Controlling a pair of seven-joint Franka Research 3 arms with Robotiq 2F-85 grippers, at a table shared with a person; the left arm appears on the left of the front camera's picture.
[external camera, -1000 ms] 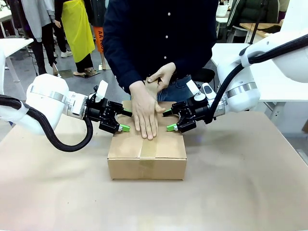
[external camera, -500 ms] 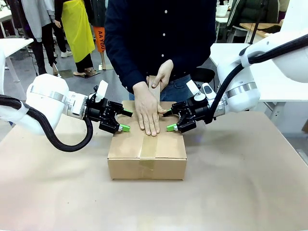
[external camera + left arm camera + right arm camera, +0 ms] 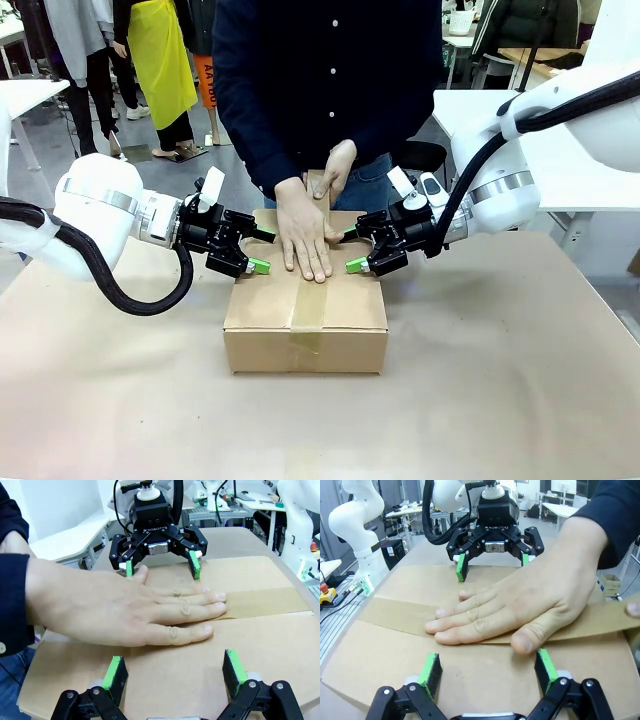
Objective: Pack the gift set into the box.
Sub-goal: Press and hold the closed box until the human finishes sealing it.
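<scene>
The left gripper (image 3: pixel 262 251) stands wide, its two green-padded fingers (image 3: pixel 115 672) well apart with nothing between their tips, and it points inward over one side of the large brown carton (image 3: pixel 255 350). The right gripper (image 3: pixel 352 251) faces it from the opposite side, also wide and holding nothing, its fingers (image 3: pixel 427 672) spread just as plainly. The carton sits on the table (image 3: pixel 480 400) between and below the two grippers, its top flaps folded down. Whether the fingertips touch the cardboard, I cannot tell. Between the grippers, the person's right hand (image 3: pixel 303 232) lies flat on the carton top, palm down, pressing over the brown tape (image 3: pixel 308 312) (the strip runs lengthwise along the middle seam, then down the end face nearest the front camera). On the side of the grippers toward the person, the person's left hand (image 3: pixel 336 170) holds the raised, loose length of tape (image 3: pixel 600 616) beyond the flat hand. From the left gripper's wrist, the right gripper is across the carton, past the flat hand; the right wrist view gives the matching sight of the left gripper.
</scene>
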